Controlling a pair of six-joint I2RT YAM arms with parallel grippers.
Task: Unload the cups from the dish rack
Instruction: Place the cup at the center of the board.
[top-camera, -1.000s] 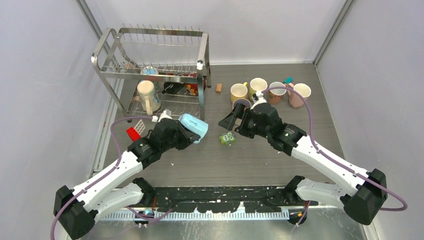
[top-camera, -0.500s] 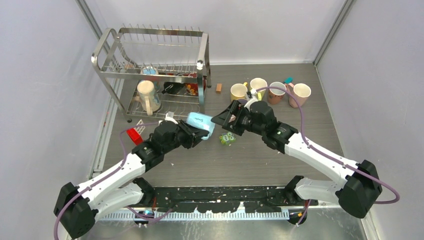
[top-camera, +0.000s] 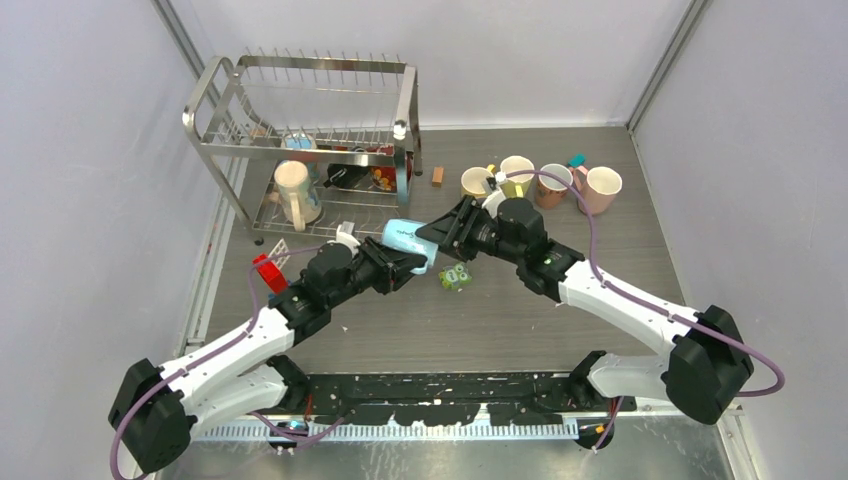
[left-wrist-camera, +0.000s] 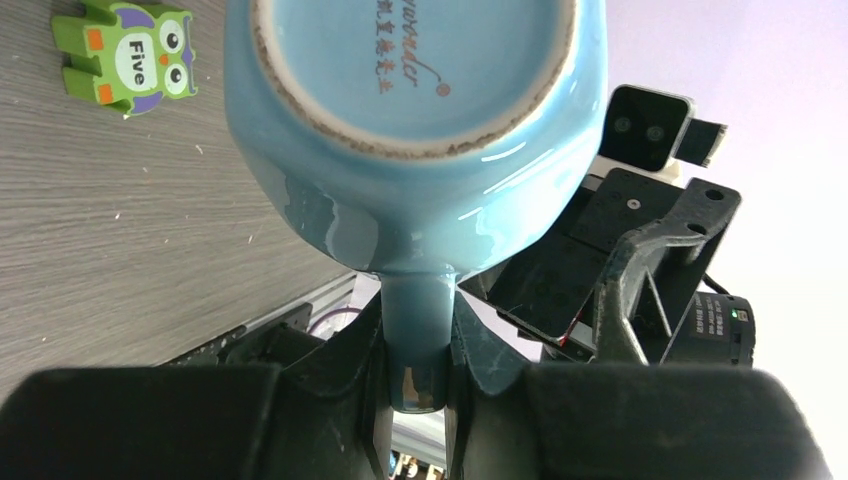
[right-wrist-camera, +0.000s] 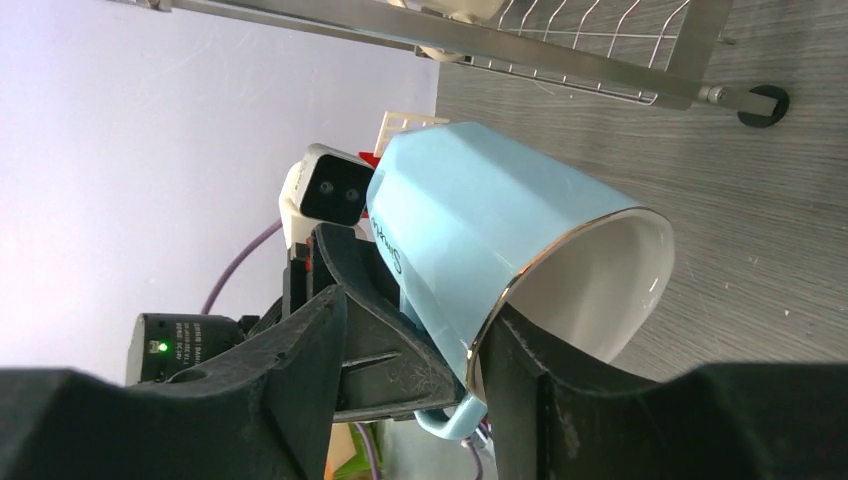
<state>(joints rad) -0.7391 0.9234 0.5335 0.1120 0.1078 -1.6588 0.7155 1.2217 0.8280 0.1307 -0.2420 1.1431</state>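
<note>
A light blue cup (top-camera: 405, 235) hangs above the table between the two arms. My left gripper (left-wrist-camera: 418, 350) is shut on its handle, and the cup's base (left-wrist-camera: 415, 100) faces the left wrist camera. My right gripper (right-wrist-camera: 410, 320) straddles the cup's rim (right-wrist-camera: 560, 250): one finger sits inside the mouth, the other stands outside with a gap to the wall, so it is open. The dish rack (top-camera: 405, 150) stands at the back left with a cream cup (top-camera: 292, 190) on its lower tier. Yellow (top-camera: 477, 183), lime (top-camera: 517, 170), brown (top-camera: 553, 183) and pink (top-camera: 600, 188) cups stand on the table.
A green owl block (top-camera: 456, 276) lies just below the held cup. A red block (top-camera: 266, 272) and a white piece (top-camera: 280, 250) lie left of my left arm. A small brown block (top-camera: 437, 175) sits beside the rack's foot.
My left arm carried the blue cup to the right. My right gripper moved left onto the cup's rim and its jaws narrowed.
</note>
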